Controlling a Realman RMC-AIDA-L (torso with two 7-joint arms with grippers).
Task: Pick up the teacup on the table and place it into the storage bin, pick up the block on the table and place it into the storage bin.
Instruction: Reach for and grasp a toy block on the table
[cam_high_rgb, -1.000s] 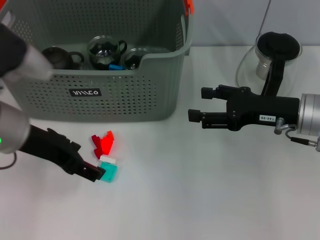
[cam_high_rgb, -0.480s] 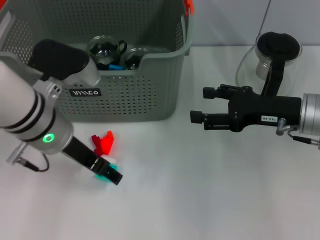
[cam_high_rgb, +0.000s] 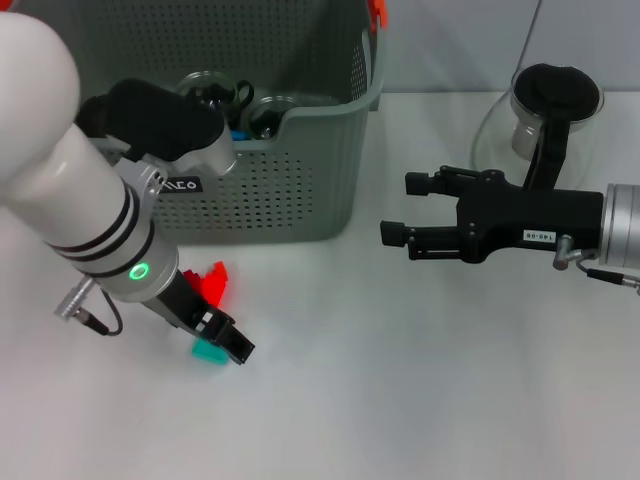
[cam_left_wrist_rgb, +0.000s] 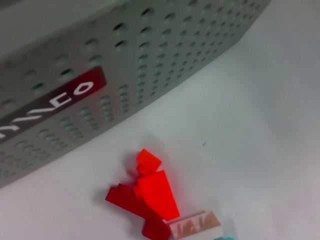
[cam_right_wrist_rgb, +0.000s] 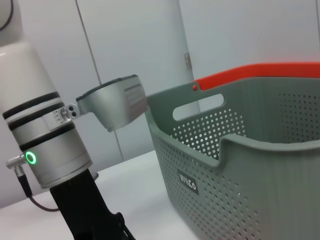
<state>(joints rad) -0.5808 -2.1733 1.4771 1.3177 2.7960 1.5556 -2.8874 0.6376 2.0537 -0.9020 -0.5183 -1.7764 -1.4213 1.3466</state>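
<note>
L hand (cam_high_rgb: 228, 343): moved right onto teal plastic block (cam_high_rgb: 208, 351) since 1 s ago; grip cannot tell.
R hand (cam_high_rgb: 398, 212): open, empty, parked right.
Grey-green perforated storage bin (cam_high_rgb: 300, 190): awaits block.

The left arm is swinging in over the near-left of the white surface (cam_high_rgb: 400, 400), its white body now covering much of the grey-green perforated plastic bin (cam_high_rgb: 320, 150). The left claw (cam_high_rgb: 228, 345) is sliding rightward over the small teal plastic block (cam_high_rgb: 207, 351), hiding the white piece.
</note>
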